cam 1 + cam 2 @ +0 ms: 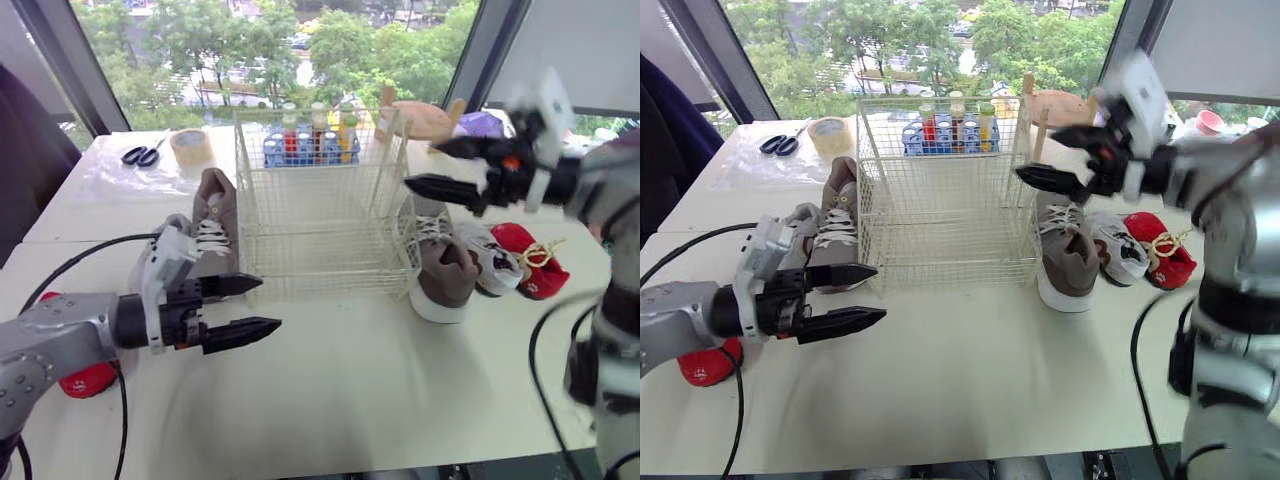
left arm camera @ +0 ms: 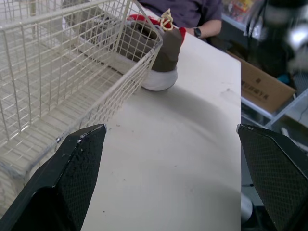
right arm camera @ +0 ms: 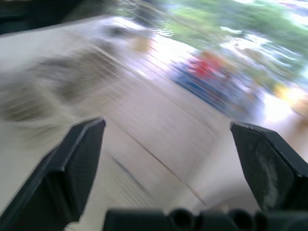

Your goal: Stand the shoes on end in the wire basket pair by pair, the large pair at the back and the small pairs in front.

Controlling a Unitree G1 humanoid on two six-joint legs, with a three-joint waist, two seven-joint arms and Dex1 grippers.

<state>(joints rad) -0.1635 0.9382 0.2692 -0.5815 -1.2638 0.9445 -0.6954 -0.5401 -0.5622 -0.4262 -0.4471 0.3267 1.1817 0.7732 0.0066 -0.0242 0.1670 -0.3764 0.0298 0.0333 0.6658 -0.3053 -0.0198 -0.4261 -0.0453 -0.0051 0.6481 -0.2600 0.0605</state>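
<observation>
Two open, empty tools, left gripper (image 1: pixel 268 303) and right gripper (image 1: pixel 422 164); wire basket (image 1: pixel 320 272) bare: grasp brown shoe (image 1: pixel 215 212) at the heel, stand it against the rear wall.

I am looking down on a big white table (image 1: pixel 400 400). It fills my view from 9 o'clock round to 3 o'clock, and its top is plain and pale. A thin line crosses it at 9 o'clock. At 12 o'clock, past the far edge, there is a wide window (image 1: pixel 200 60). Green trees (image 1: pixel 340 40) stand outside it. A dark frame bar (image 1: pixel 70 70) leans at 11 o'clock, and a second dark bar (image 1: pixel 485 40) leans at 1 o'clock. At 2 o'clock I see a flat grey panel (image 1: pixel 590 50). Bright daylight comes through the glass and makes soft shadows on the table. In my left wrist view, a brown cardboard box (image 2: pixel 264 89) sits beside the table, lower down.
</observation>
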